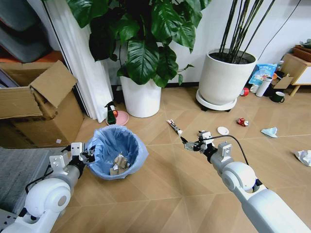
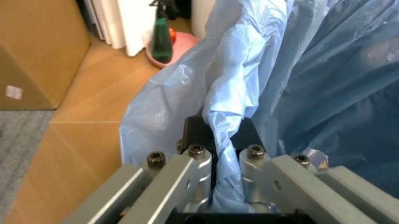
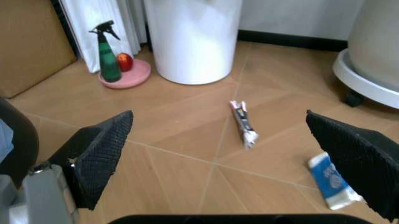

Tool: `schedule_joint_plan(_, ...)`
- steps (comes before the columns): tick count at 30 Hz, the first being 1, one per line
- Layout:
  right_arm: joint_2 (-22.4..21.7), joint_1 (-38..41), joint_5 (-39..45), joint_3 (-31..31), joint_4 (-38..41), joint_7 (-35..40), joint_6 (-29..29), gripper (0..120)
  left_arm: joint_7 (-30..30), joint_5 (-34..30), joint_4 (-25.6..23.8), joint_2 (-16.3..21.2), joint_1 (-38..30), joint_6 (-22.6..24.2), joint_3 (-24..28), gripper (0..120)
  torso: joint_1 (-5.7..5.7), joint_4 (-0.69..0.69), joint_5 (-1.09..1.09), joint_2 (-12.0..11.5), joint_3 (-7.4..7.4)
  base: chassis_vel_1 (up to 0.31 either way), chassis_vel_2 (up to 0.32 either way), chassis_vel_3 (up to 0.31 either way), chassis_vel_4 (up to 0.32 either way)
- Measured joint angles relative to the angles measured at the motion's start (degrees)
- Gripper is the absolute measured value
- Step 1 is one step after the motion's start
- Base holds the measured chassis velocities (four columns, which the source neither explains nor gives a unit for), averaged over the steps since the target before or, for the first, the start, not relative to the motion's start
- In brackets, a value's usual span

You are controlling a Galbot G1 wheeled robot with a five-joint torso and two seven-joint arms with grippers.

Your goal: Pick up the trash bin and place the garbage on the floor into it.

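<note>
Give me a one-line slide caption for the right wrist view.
Right gripper, jaws open, above a narrow wrapper on the wood floor.

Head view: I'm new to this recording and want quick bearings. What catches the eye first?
The trash bin, lined with a crinkly blue bag, is held above the wooden floor with the left pincer shut on its rim. The right pincer hangs open over the floor, near a wrapper. Beyond it garbage lies scattered: a white disc, a red can and a pale blue scrap, before two white plant pots.
</note>
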Motion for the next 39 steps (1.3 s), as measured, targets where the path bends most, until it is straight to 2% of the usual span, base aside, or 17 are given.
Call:
schedule_joint_plan(18,-0.22,-1.93,-0.62,0.67,1.43,-0.03,0.20,100,0.24,-0.03,-0.81,0.17,0.31,-0.42,-0.18,0,0.00,0.00,-0.04,-0.01,0.00,-0.153,-0.086,0.152,0.088)
schedule_joint_plan(39,-0.43,-1.86,-1.04,0.24,0.95,-0.63,0.82,100,0.31,0.01,-0.65,0.16,0.02,-0.53,-0.05,0,0.01,0.00,-0.03,-0.01,0.01,-0.204,0.081,0.214,-0.076)
